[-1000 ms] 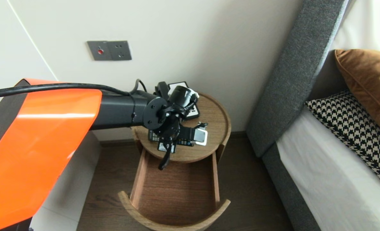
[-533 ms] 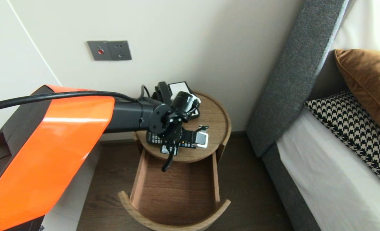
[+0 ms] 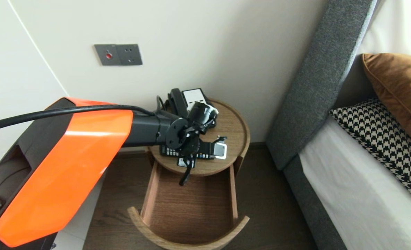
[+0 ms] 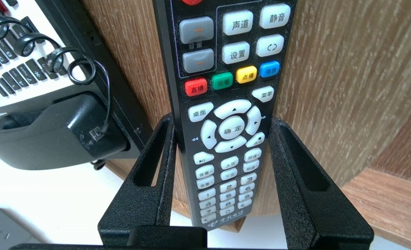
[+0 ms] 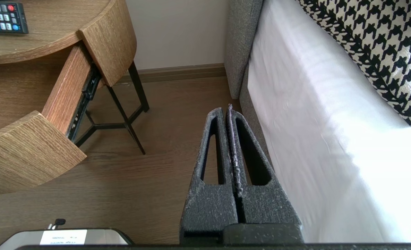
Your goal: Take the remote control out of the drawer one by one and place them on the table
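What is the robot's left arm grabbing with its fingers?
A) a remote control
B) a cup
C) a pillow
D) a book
A: the left wrist view shows the black remote control clasped between the left fingers, over the wooden table.

The orange cover of my left arm now sits lower and farther right in the head view, and my left gripper has slid with it toward the front rim of the side table. The remote between my fingers has crept the same way, and more of the desk phone behind my wrist is uncovered.
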Controlling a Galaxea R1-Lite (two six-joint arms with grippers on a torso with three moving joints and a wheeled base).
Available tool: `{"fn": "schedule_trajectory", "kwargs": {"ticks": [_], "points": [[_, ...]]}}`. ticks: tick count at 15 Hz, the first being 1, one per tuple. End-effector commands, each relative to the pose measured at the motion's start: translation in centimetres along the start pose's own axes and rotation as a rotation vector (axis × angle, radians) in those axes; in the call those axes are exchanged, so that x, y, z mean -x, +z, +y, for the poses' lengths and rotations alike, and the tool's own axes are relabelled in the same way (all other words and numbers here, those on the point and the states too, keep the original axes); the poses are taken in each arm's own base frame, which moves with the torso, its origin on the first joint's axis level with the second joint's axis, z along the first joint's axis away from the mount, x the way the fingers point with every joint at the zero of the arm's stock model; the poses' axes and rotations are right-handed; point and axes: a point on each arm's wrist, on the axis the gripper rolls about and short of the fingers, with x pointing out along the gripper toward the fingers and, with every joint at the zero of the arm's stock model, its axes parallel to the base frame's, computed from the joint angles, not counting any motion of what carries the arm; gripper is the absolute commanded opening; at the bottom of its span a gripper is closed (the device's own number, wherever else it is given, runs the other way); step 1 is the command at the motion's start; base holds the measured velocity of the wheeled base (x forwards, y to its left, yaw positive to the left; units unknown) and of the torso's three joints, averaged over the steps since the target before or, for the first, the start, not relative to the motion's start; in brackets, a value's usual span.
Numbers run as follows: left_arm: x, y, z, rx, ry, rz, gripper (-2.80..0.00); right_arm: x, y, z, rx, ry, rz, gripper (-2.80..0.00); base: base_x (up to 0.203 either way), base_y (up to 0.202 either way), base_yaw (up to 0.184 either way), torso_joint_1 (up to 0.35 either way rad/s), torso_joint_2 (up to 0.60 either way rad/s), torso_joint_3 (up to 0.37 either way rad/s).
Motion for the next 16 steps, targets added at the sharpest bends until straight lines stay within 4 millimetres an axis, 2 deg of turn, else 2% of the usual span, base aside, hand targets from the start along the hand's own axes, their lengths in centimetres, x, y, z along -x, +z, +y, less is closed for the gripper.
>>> {"fn": "schedule_trajectory", "kwargs": {"ticks": [1,16], "points": [[-0.20,0.08,-0.10,-0.007,0.000,0.001,-2.80,0.03,-0.14,0.00,0.000,0.000,-0.004,-2.80,0.000,0.000,0.000,0.000,0.00,0.000],[-0.13,0.05,-0.09,-0.009,-0.002,0.000,-2.80,0.03,-0.14,0.00,0.000,0.000,-0.004,-2.80,0.000,0.000,0.000,0.000,0.00,0.000]]}}
